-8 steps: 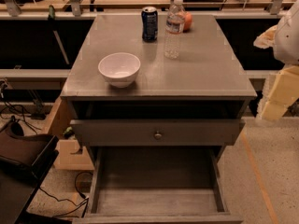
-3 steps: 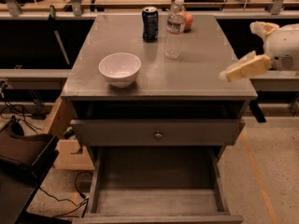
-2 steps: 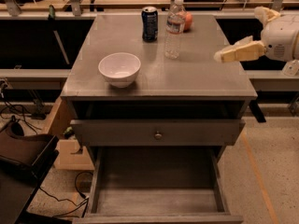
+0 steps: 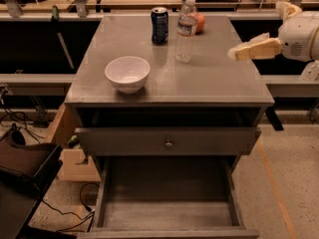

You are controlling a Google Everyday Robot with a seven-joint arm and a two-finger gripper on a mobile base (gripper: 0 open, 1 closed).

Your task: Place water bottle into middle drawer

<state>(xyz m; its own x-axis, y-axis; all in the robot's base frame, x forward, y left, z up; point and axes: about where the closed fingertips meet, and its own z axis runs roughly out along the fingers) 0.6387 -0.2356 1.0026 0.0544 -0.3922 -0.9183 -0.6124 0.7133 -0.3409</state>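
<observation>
Water bottle [image 4: 185, 31] x1; tool [image 4: 235, 53] x1, right.

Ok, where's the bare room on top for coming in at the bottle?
Bare: the cabinet top right of the water bottle, out to the gripper near the right edge, and the front right beside the bowl. Crowded: the back, with the soda can left of the bottle and an orange object behind it.

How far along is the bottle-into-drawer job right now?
Done: the middle drawer is pulled open, its floor bare. In hand: the pincer hovers at the right edge of the cabinet top, pointing toward the water bottle but apart from it. Left: the bottle stands upright on the top near the soda can, so grasping, carrying and lowering it in all remain.
</observation>
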